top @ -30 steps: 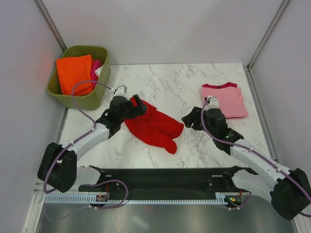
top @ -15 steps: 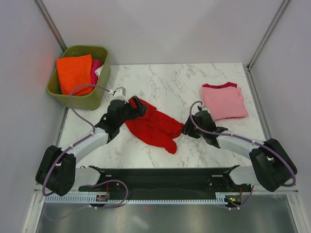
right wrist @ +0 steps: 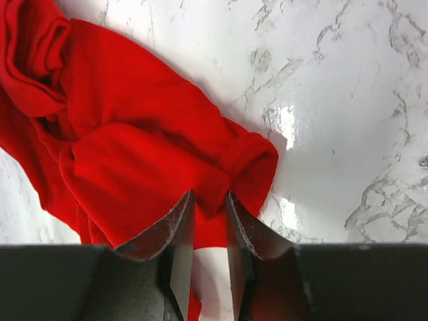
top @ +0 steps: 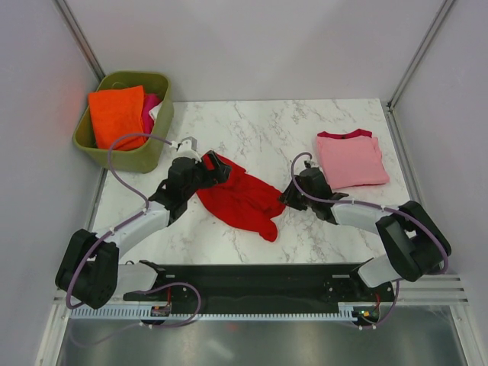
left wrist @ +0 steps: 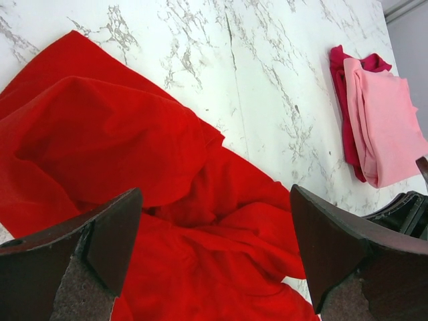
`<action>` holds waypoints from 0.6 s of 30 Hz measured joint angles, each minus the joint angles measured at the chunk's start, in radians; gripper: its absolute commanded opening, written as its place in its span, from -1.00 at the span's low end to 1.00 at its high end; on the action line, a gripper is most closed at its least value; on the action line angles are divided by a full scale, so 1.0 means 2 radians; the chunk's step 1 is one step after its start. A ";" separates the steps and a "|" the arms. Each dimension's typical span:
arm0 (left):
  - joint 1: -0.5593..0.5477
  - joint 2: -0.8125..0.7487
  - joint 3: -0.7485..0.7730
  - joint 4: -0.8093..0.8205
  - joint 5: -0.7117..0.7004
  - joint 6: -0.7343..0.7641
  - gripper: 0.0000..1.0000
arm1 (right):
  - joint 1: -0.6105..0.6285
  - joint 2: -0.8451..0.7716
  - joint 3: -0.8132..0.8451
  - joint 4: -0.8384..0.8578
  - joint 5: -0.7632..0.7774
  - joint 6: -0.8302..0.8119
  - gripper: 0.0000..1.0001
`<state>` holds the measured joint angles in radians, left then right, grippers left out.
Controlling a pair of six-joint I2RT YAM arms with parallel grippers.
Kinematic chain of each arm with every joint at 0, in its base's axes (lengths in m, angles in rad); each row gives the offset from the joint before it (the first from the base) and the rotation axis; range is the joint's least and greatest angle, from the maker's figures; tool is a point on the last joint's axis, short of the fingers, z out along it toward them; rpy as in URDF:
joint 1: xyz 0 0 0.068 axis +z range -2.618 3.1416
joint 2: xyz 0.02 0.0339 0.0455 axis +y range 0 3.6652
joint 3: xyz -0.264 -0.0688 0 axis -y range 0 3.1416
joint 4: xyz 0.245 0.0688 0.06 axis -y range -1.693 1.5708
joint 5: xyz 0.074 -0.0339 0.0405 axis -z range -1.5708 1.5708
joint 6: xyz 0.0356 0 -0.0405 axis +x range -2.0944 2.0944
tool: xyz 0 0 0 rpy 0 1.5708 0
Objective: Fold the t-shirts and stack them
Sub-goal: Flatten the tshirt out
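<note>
The red t-shirt [top: 240, 200] lies crumpled in the middle of the marble table, and it fills the left wrist view [left wrist: 134, 147]. My left gripper [top: 217, 168] hovers over its upper left part, jaws wide open [left wrist: 215, 194] with nothing held. My right gripper [top: 288, 197] is at the shirt's right edge. Its fingers have closed to a narrow gap [right wrist: 209, 195], pinching a rolled fold of the red cloth [right wrist: 134, 147]. The pink t-shirt [top: 351, 160] lies folded at the right, its dark pink trim at the far end, and it also shows in the left wrist view [left wrist: 388, 127].
An olive-green tub [top: 162, 122] stands at the back left corner, holding an orange cloth [top: 116, 114] and some pink fabric. Grey walls enclose the table on three sides. Bare marble lies between the two shirts.
My right arm has turned and come down at the red shirt's right edge, and its jaws have narrowed onto the cloth. The left arm has barely moved.
</note>
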<state>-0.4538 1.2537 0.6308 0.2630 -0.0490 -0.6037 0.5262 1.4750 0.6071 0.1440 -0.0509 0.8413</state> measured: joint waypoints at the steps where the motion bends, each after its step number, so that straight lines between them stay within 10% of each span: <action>1: 0.000 0.000 0.000 0.001 0.000 0.000 0.95 | 0.000 0.000 0.001 0.001 0.002 0.000 -0.41; 5: 0.000 0.000 0.000 0.001 0.000 0.000 0.95 | 0.000 0.000 0.010 -0.004 0.016 -0.010 -0.97; 18: 0.000 0.063 0.066 -0.058 -0.001 0.000 0.97 | -0.047 -0.121 0.126 -0.138 0.083 -0.098 -1.00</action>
<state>-0.4538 1.3804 0.7635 0.1471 -0.0509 -0.6033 0.4332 1.2335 0.8597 -0.1310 0.1154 0.6453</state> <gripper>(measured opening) 0.982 0.010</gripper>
